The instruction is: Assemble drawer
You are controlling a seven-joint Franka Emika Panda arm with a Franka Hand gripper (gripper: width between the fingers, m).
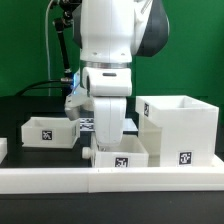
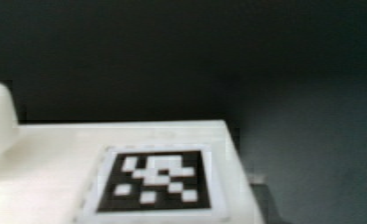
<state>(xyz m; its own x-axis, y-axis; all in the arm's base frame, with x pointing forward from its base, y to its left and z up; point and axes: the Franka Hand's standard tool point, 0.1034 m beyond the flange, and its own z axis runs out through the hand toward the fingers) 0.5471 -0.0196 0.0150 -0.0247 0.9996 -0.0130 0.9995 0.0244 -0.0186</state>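
The gripper [image 1: 108, 138] hangs low over the middle drawer [image 1: 124, 157], left of the case [image 1: 178, 125]. I can't tell how its jaws stand, or whether it has closed on anything.

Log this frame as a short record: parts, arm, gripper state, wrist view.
parts: large open white box at the exterior view's right; small white box at its left; centre box in front
arm: arm lowered over the centre box
gripper: gripper close to the centre box; open or shut cannot be told
wrist view: tagged white surface close up, dark table beyond
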